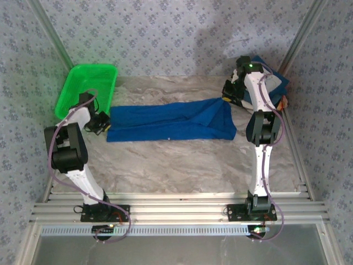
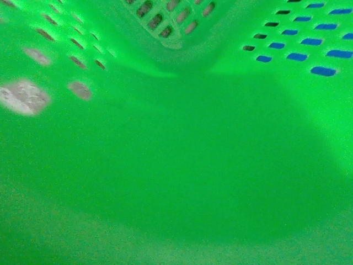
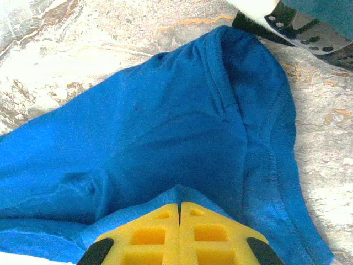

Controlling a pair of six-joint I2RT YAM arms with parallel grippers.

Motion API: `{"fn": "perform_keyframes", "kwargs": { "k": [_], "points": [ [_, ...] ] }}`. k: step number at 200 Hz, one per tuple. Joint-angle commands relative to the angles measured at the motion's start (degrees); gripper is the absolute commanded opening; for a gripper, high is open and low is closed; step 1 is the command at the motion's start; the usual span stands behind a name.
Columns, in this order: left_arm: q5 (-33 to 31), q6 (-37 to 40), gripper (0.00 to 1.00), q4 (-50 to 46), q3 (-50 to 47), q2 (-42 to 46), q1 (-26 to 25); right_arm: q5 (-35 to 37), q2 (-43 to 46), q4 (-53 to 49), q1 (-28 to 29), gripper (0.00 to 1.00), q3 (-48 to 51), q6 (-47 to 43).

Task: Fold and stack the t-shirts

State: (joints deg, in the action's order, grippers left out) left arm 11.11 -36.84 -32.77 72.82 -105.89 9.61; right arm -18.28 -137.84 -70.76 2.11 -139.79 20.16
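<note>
From where I stand this looks like mid-fold: the royal-blue cloth t-shirt (image 1: 165, 121) lies on the marbled grey table (image 1: 176, 171) as a long narrow band, one end just beside the green plastic mesh basket (image 1: 83, 77), the other stretching well away from it. I'd judge the lengthwise fold done and the crosswise one next. That calls for carrying the far end over towards the basket end, squaring the edges, then moving the bundle onto the pile of folded dark-blue tees (image 1: 273, 83) straight across the table from the basket. The right gripper (image 3: 179, 212), at the shirt's end farthest from the basket, has its yellow fingers pressed together with blue cloth bunched at their tips, apparently pinching a hem. The left gripper (image 1: 101, 123) is closed too, low beside the basket's wall at the shirt's near end; whether it has any cloth I cannot tell. Both arms reach forward, elbows raised, wrists bent down.
</note>
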Motion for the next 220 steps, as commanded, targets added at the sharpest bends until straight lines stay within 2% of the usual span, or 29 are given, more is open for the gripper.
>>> {"fn": "perform_keyframes", "kwargs": {
  "k": [1,14,45,58,111,155,220],
  "points": [
    [-1.2,-1.4,0.12,1.5,2.3,-1.0,0.1,-1.7,-2.2,1.9,-0.2,0.00,-1.8,2.4],
    [-0.4,-2.2,0.18,2.1,2.2,-0.7,0.0,-2.2,-2.4,2.7,-0.1,0.00,-1.8,3.1],
    [-0.1,-3.0,0.46,2.4,2.4,1.3,-0.9,-3.3,-3.0,4.0,0.1,0.00,-1.7,4.3],
    [-0.3,-3.5,0.51,2.5,1.6,2.8,-1.3,-3.7,-3.2,4.5,0.1,0.00,-1.6,4.7],
    [-1.4,-4.5,0.59,2.2,-2.3,9.2,-2.4,-5.4,-3.5,8.2,0.4,0.00,-1.6,6.2],
    [-2.0,-4.4,0.61,1.1,-5.6,14.8,-3.9,-7.4,-3.9,11.9,0.7,0.00,-1.7,7.7],
    [-1.4,-8.0,0.62,4.8,-12.1,23.4,-13.1,-10.3,-5.9,17.6,0.9,0.00,-2.0,11.7]
  ]
}}
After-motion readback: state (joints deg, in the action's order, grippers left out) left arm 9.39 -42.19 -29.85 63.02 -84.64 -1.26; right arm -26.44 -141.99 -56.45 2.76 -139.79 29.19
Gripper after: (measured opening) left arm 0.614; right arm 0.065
